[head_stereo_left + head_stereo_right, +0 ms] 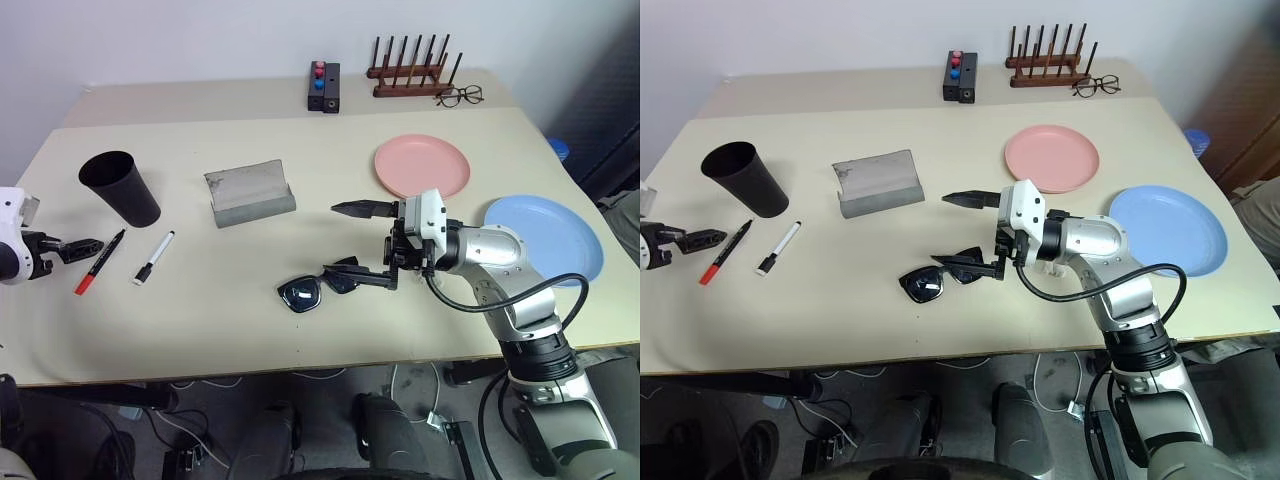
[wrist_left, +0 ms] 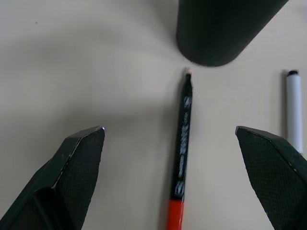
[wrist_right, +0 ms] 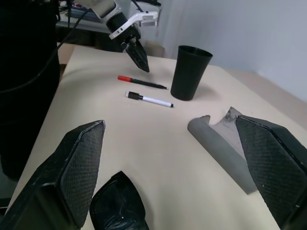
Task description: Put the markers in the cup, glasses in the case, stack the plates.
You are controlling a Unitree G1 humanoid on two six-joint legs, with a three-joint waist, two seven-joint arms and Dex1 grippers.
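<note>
Left eye view: a cream bench [image 1: 300, 330] carries every item of the sorting task, none yet put away. The light blue plate [image 1: 555, 235] lies near the bench's right edge and the salmon pink plate [image 1: 422, 165] sits apart from it, toward the far right corner; the two remain unstacked. The grey case [image 1: 250, 193] stands with its flap up at mid-bench, and the black cup [image 1: 120, 187] stands upright near the left edge.

The right end effector [image 1: 365, 245] hangs released, jaws wide and empty, just above the sunglasses [image 1: 320, 287], which lie near the front edge. The left end effector [image 1: 85, 245], likewise spread and holding nothing, points at the middle of the red-capped marker [image 1: 98, 263]; a second, white-barrelled marker [image 1: 154, 258] lies just beside it, both close in front of the cup.

The risks from here are probably these: the left jaws, closing on the thin marker so near the cup's base, could knock the tumbler over or roll the pen away; the right jaws could catch a temple of the sunglasses off-centre and drag them toward the front edge.
</note>
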